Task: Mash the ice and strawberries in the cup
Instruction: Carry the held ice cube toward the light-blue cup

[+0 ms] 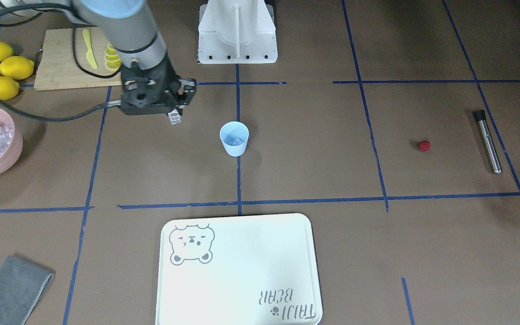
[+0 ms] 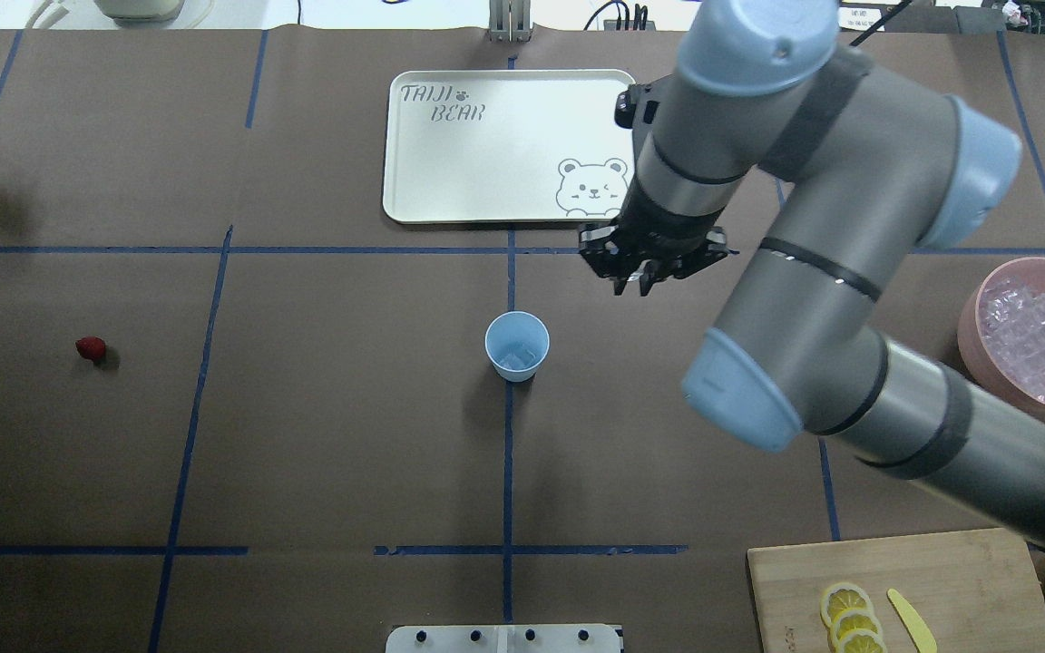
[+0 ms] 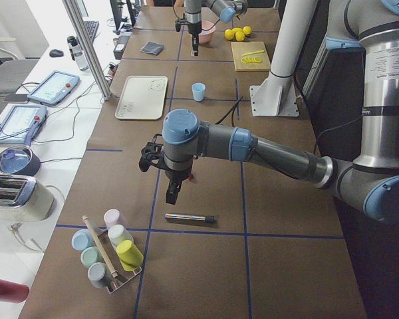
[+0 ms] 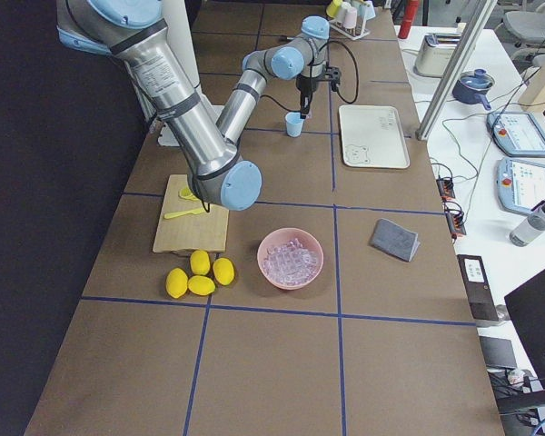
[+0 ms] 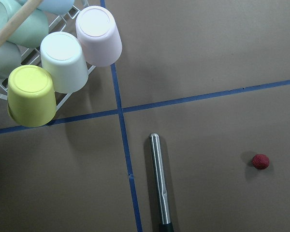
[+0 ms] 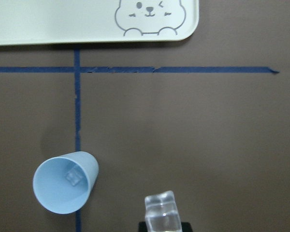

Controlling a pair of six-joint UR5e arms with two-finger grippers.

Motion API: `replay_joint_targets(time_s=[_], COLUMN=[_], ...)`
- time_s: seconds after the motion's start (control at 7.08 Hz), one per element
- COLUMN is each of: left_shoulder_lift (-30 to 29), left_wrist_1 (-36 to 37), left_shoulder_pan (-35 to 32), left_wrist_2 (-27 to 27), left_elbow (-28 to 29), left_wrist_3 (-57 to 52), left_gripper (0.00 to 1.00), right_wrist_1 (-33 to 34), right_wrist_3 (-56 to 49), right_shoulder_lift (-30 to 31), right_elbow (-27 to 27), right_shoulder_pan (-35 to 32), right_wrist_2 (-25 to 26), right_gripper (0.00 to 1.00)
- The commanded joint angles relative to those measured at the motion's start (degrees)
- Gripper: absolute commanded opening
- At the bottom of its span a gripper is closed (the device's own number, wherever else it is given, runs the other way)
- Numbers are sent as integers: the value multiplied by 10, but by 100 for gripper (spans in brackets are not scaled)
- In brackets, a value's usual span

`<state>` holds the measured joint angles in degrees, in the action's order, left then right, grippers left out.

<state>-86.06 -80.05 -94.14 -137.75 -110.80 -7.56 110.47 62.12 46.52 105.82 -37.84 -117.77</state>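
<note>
The pale-blue cup (image 1: 234,138) stands upright at the table's middle, with a clear ice cube (image 6: 72,178) lying in its bottom. My right gripper (image 1: 174,116) hangs above the table beside the cup, toward the robot's right, shut on another ice cube (image 6: 160,212). The small red strawberry (image 2: 91,347) lies alone on the table far to the robot's left. My left gripper (image 3: 172,194) hovers near it, above a steel muddler (image 5: 160,181); it is open.
A pink bowl (image 2: 971,317) full of ice sits at the right edge. Lemons (image 1: 0,67), a wooden board (image 1: 59,67) with lemon slices, a pale bear tray (image 2: 450,154), a grey cloth (image 1: 9,291) and a rack of cups (image 5: 63,63) lie around.
</note>
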Motion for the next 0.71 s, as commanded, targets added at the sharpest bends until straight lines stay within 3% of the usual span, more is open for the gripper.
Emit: replay_joint_targets(time_s=[0.0,0.14,0.56], left_shoulder_lift=[0,0,0], left_wrist_1=[0,0,0], left_shoulder_pan=[0,0,0], left_wrist_2=[0,0,0], left_elbow=[2,2,3], left_wrist_3=[0,0,0], left_gripper=[100,100,100], right_wrist_1=[-34,-67,-68], right_wrist_3=[60,67,67], right_shoulder_lift=[-68,-68,-68], right_elbow=[-98,-127,-141], right_shoulder_pan=[68,73,94], right_wrist_2=[60,68,79], right_gripper=[0,0,1])
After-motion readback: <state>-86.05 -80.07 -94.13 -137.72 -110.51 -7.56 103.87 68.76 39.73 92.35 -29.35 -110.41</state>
